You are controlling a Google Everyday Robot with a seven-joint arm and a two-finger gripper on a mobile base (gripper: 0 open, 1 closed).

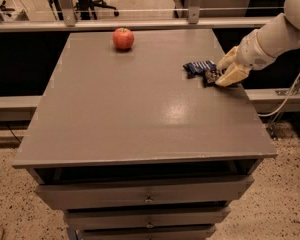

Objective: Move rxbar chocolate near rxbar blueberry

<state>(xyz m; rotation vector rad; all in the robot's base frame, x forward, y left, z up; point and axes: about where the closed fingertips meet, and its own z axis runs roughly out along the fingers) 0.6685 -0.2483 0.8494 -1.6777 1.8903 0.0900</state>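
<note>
The rxbar blueberry (pixel 198 67), in a dark blue wrapper with pale lettering, lies on the grey table (pixel 140 109) near its right edge. The rxbar chocolate (pixel 210 76), in a black wrapper, lies right beside it on its right, touching or nearly touching it. Part of the black bar is hidden by my gripper (pixel 219 75). The cream-coloured gripper reaches in from the right, low over the table and directly at the black bar.
A red apple (pixel 123 38) sits at the far middle of the table. The table's right edge runs just beside the bars. Drawers are below the front edge. A rail and a chair base stand behind the table.
</note>
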